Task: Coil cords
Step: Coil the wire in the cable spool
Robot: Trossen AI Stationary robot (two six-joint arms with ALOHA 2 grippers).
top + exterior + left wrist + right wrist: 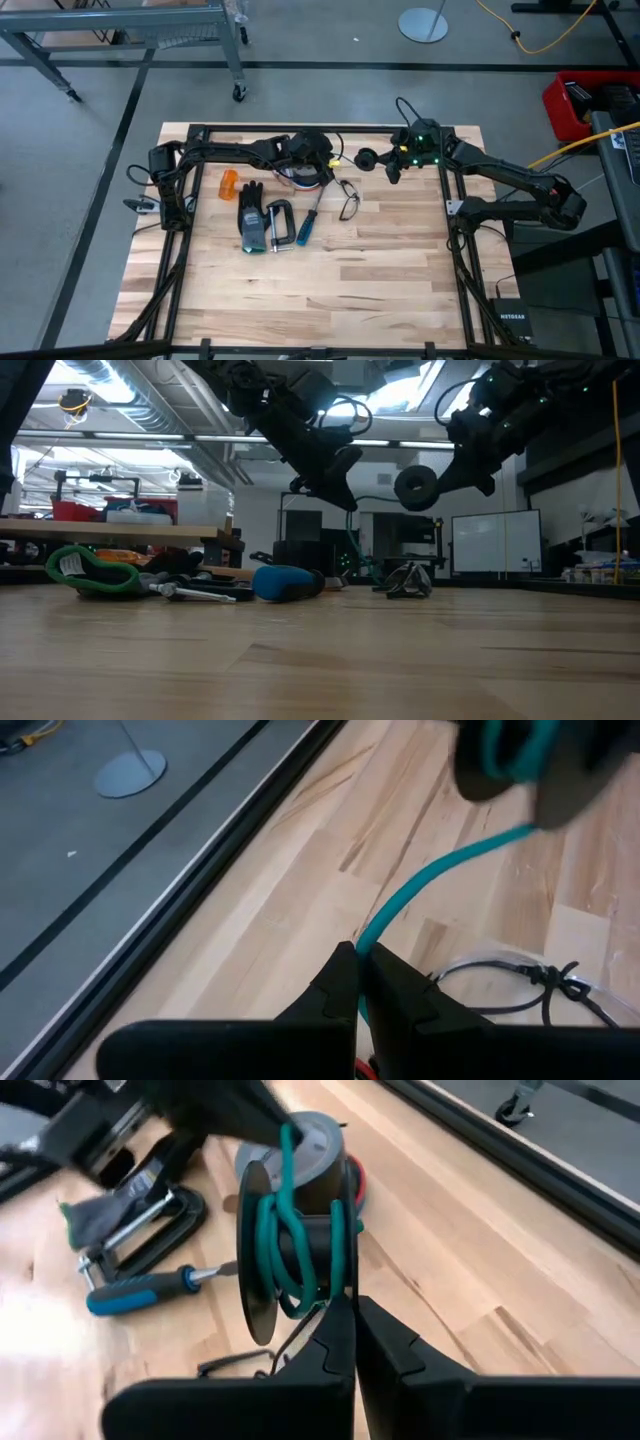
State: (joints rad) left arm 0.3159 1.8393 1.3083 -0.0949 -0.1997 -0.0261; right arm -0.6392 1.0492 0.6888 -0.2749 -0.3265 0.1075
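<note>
left gripper (pixel 358 965): fingers pressed together, pinching the teal cord (pixel 430 875); upper centre of the high view, over the tape roll (pixel 318 1142).
right gripper (pixel 352 1312): fingers pressed together on the rim of a black spool (pixel 262 1255), held in the air, upper centre-right of the high view.
teal cord: several turns wound on the spool hub; free end runs from the spool to the left fingertips, off the table.
spool vs grippers: between the two, right of the left gripper, left of the right one.
black-framed glasses (pixel 348 200): loose on the table (pixel 380 260), centre, just below the grippers.
other items: screwdriver (pixel 306 222), C-clamp (pixel 279 225), glove (pixel 252 215), left of centre.
</note>
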